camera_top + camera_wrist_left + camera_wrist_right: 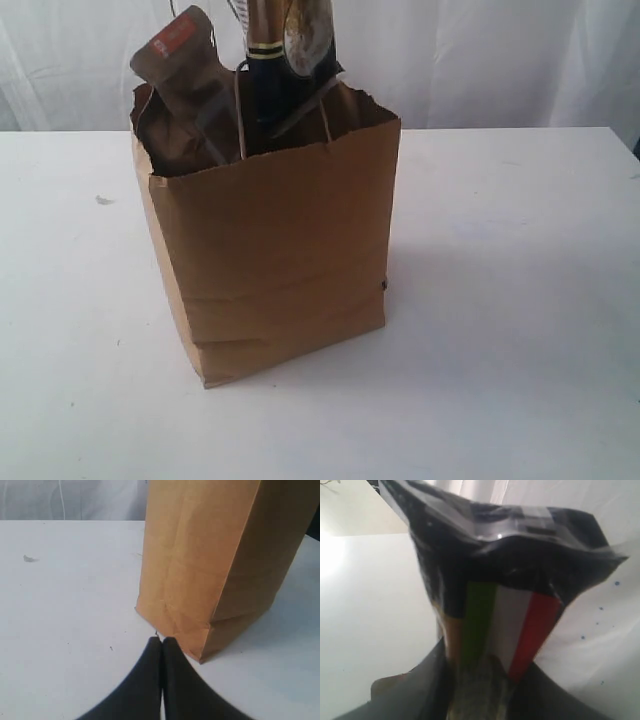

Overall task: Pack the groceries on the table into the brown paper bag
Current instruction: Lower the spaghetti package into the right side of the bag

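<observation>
Exterior view: dark-brown pouch (185, 72) and packet (268, 85) jut from the brown paper bag (280, 250).

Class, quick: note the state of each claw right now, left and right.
Left claw: closed, holding nothing, near the brown paper bag.
Right claw: closed on the long orange-navy packet.

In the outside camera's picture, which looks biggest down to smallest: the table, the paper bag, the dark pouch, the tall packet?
1. table
2. paper bag
3. dark pouch and tall packet: not ranked; only parts of them show, and those look alike.
</observation>
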You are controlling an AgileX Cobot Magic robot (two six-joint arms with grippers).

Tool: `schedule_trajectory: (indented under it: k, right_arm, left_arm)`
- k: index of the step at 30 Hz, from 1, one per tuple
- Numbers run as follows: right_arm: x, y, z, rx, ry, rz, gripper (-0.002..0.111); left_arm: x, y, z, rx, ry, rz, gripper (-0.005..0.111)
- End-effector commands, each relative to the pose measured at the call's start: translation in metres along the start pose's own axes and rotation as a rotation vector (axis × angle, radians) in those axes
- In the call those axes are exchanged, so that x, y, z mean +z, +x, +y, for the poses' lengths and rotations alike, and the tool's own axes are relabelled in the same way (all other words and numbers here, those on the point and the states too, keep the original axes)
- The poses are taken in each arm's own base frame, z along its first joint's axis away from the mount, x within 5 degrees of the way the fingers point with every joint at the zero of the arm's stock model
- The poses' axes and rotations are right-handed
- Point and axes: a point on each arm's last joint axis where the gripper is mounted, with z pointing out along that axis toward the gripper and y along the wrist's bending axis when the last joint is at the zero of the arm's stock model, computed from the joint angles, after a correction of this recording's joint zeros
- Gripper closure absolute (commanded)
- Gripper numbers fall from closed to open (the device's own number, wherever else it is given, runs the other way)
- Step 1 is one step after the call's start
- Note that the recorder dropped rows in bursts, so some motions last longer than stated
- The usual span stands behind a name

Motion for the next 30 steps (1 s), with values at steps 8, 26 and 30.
schedule_trajectory:
  k: [8,26,30]
  right_arm:
    - [-0.071,-0.040,-0.017,-0.054,0.291,-0.178,0.108]
    - [-0.020,-0.030,-0.026,-0.052,0.296,-0.205,0.108]
    - [-0.004,-0.023,-0.025,-0.003,0.260,-0.187,0.108]
  left_arm:
    - [0.000,0.001,0.000,-0.006,-0.002,-0.002,0.107]
    - [0.000,0.001,0.000,-0.006,-0.002,-0.002,0.107]
    - [0.000,0.001,0.000,-0.006,-0.002,-0.002,0.107]
